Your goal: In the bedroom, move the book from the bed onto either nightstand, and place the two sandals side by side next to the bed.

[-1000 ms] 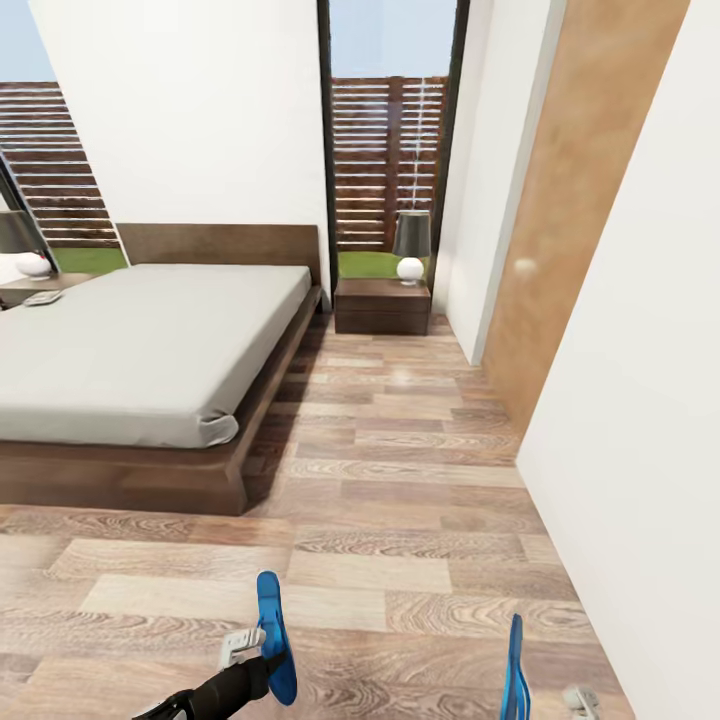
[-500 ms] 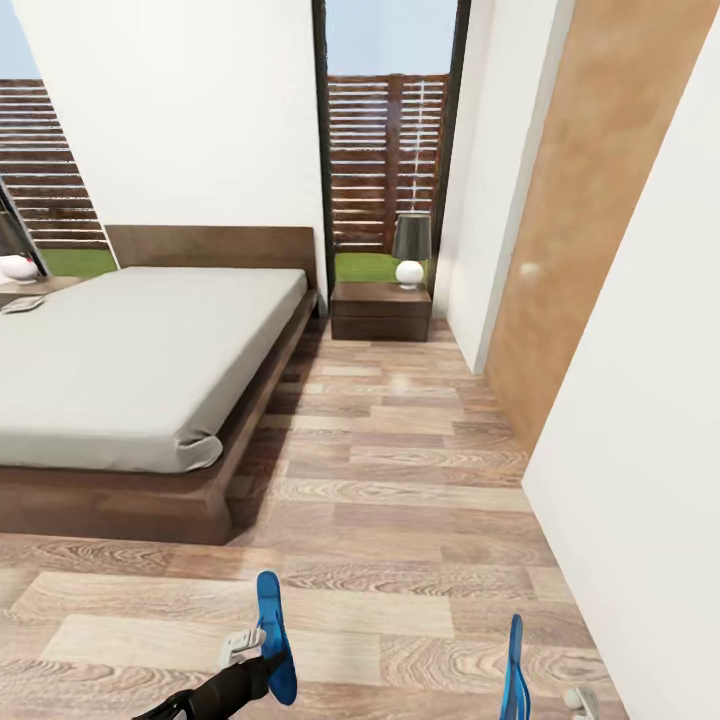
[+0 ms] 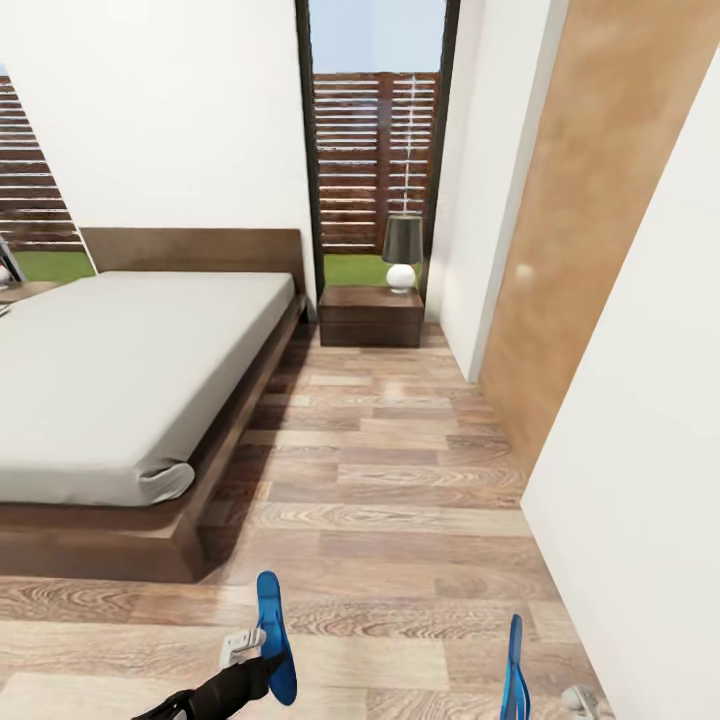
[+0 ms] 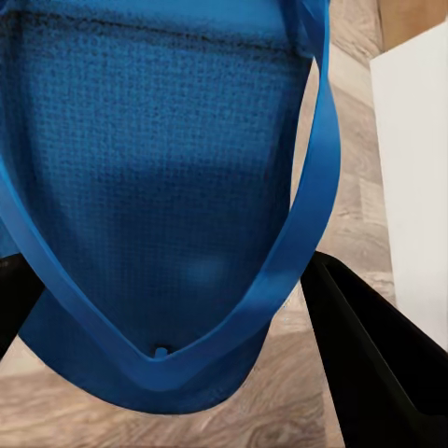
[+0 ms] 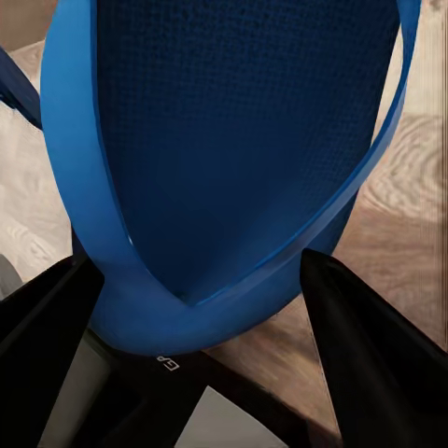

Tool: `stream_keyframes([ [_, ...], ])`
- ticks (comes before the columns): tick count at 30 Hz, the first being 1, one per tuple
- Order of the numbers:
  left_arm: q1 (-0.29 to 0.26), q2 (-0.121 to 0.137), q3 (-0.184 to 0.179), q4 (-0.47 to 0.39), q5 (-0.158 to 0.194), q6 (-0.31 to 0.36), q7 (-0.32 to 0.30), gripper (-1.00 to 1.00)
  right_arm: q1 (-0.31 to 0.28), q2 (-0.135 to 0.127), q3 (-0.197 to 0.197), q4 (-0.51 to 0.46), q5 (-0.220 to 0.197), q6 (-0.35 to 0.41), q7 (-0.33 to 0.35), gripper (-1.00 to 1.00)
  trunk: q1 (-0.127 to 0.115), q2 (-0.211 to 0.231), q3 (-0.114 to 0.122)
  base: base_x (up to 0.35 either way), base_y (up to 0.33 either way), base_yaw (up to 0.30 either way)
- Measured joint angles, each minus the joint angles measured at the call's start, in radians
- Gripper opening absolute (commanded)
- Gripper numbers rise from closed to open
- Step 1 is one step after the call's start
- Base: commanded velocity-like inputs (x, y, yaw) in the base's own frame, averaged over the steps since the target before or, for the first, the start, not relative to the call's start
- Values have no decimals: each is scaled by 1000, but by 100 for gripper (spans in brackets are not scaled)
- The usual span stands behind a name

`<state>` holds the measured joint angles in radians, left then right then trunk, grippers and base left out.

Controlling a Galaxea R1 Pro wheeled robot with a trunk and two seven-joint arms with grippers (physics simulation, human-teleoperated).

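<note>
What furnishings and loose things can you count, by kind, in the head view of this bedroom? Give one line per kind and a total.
Beds: 1
Nightstands: 2
Table lamps: 1 whole
Blue sandals: 2, the left gripper's and the right gripper's
Total: 6

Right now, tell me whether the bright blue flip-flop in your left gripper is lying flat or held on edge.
On edge. The bright blue flip-flop stands upright, gripped in the left gripper above the wood-plank floor.
</note>
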<state>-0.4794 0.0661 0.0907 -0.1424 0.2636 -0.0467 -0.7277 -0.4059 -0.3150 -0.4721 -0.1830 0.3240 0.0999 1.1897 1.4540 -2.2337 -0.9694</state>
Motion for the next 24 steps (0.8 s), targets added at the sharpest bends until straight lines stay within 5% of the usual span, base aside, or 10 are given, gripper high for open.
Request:
stream_keyframes([
  [17,0,0,-1,0,-1,-1,1,-100,0,3,1,2,1,-1,-11,-100,0,0,0,328,-1,-2],
  [24,0,-14,-2,0,-5,-1,63,-100,0,83,3,43,4,-1,-225,-100,0,0,0,330,0,0],
])
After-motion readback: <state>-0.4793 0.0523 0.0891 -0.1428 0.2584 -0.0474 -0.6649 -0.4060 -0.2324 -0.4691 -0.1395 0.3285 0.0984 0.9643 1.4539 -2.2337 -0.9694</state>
